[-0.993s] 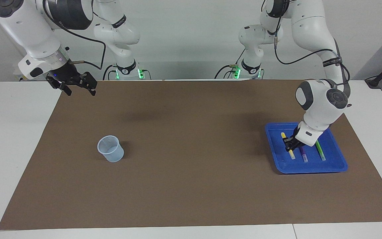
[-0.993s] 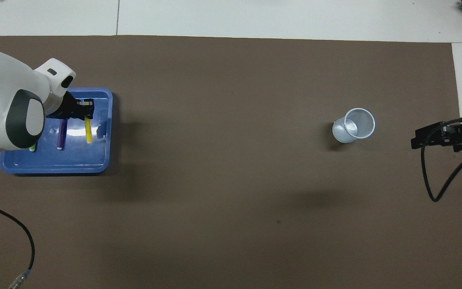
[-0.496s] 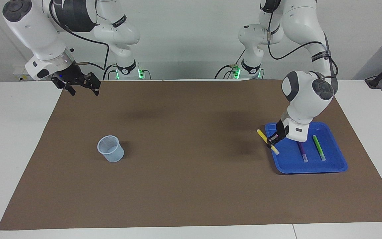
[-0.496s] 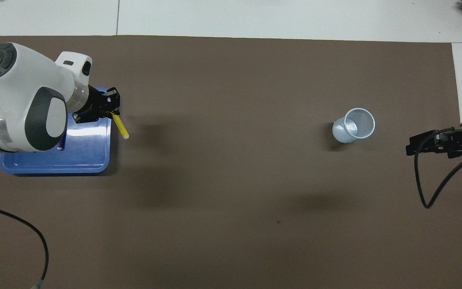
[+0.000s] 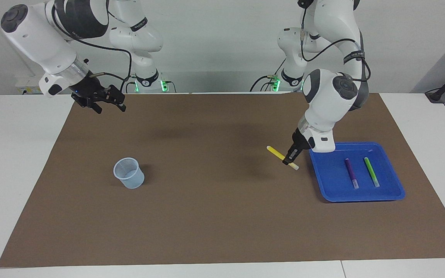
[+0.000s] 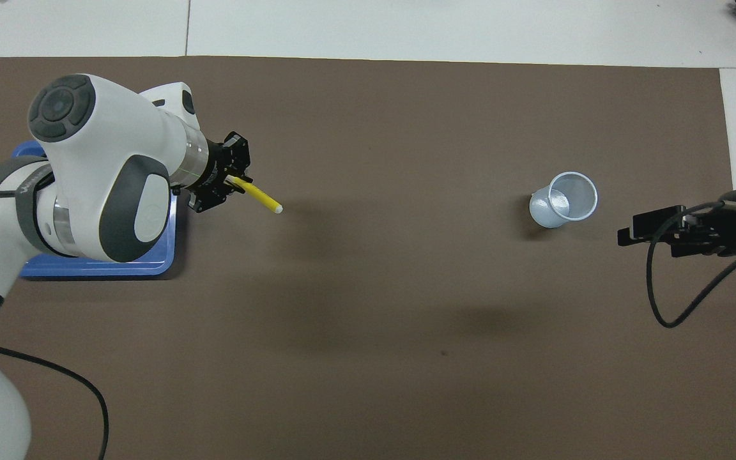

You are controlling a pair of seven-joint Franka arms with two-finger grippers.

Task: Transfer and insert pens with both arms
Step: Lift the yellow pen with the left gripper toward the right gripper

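Yellow pen [image 5: 282, 157] has left the tray [image 5: 361, 195]: the left gripper [image 5: 289, 158], jaws clamped on it, now carries it over the mat just beside the tray. Purple [image 5: 350, 173] and green [image 5: 371, 172] pens remain inside. The right gripper [image 5: 106, 102], jaws open, has edged cupward; a handover looks next.

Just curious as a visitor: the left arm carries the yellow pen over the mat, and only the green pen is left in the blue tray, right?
Not quite. Two pens lie in the tray: the purple pen and the green pen, as the facing view shows. The left gripper does carry the yellow pen over the mat.
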